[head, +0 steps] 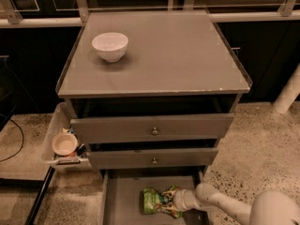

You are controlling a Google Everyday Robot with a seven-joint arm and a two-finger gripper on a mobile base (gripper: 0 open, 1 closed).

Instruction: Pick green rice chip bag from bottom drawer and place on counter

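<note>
BOTTOM DRAWER, OPEN: At the lower edge of the camera view, the robot's white arm (225, 205) reaches in from the right, low over the speckled floor (262, 144). Its pincer (172, 201) sits inside the bottom drawer (123, 200). The pincer meets the right end of the green rice chip bag (153, 201), which bunches and narrows there. The pincer is clenched on the pouch.

The bag lies on the drawer's flat grey floor, right of the middle, with bare floor showing on its left. The drawer is pulled out toward the camera beneath the other two.

Above it, the middle drawer (152, 158) stands out a little from the cabinet, a small round knob (153, 161) at its centre. The top drawer (152, 128) stands out further and carries a like knob (154, 131).

Left of these drawers, a clear bin (50, 137) sits against the cabinet's side and holds a small tan bowl (64, 143).

Higher and farther back, the square grey tabletop (173, 55) caps the cabinet, its front edge chipped near the right corner. A white bowl (110, 46) stands upright near the tabletop's left rear corner, well apart from the bag below.

Behind the cabinet, a pale rail (42, 21) runs across dark cupboard fronts. A white pipe (288, 95) slants at the far right.
</note>
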